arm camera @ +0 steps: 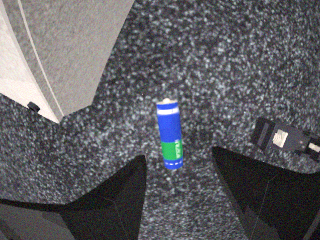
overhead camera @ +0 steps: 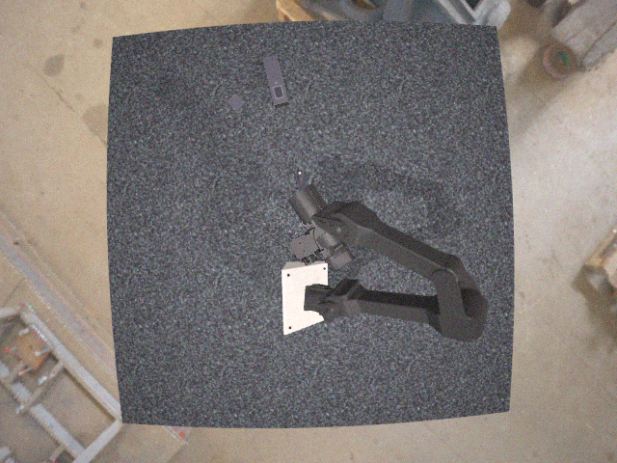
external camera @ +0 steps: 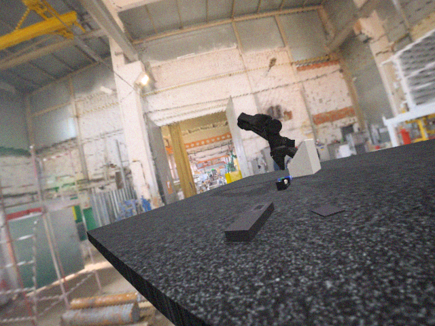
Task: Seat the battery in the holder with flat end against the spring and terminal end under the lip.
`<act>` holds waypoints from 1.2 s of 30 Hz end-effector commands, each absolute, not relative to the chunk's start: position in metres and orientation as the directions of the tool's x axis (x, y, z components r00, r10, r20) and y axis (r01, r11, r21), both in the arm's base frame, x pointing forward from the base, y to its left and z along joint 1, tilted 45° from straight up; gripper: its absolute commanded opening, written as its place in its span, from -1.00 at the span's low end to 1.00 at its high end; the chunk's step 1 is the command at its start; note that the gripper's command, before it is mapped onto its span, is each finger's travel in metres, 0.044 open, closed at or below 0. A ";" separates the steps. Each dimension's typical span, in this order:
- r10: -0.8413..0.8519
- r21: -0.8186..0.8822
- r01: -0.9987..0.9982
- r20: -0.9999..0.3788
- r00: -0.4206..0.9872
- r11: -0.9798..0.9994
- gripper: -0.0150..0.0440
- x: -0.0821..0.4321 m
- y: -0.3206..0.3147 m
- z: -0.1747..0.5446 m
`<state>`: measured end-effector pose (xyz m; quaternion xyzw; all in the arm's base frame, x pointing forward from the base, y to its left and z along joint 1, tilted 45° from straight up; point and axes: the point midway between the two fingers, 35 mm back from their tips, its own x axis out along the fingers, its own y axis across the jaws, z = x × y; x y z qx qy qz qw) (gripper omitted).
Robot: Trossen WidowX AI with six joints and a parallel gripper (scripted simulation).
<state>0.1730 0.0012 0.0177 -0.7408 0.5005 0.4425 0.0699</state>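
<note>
The blue and green battery (arm camera: 170,127) lies on the dark table, its terminal end away from my fingers in the wrist view. A bit of its blue (external camera: 289,178) shows behind the holder in the exterior view. The small black holder (arm camera: 295,141) (external camera: 281,184) is to the right of the battery, partly cut off by the wrist view's edge. It looks empty where it shows. My gripper (arm camera: 179,157) is open and points down over the battery, whose flat end appears between the fingertips. Its height above the battery is unclear. In the top view the arm hides the battery and fingertips.
A white wedge-shaped block (overhead camera: 292,299) (external camera: 305,159) (arm camera: 95,45) stands close to the battery, on the left in the wrist view. A long dark box (overhead camera: 271,71) (external camera: 245,223) and a thin dark square plate (overhead camera: 235,102) (external camera: 327,210) lie farther off.
</note>
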 end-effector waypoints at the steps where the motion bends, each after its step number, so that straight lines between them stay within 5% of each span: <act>1: -0.690 0.360 -0.791 -0.716 0.107 -0.495 0.26 0.172 0.000 0.018; 36: -0.692 0.360 -0.791 -0.714 0.107 -0.494 0.26 0.177 -0.036 -0.017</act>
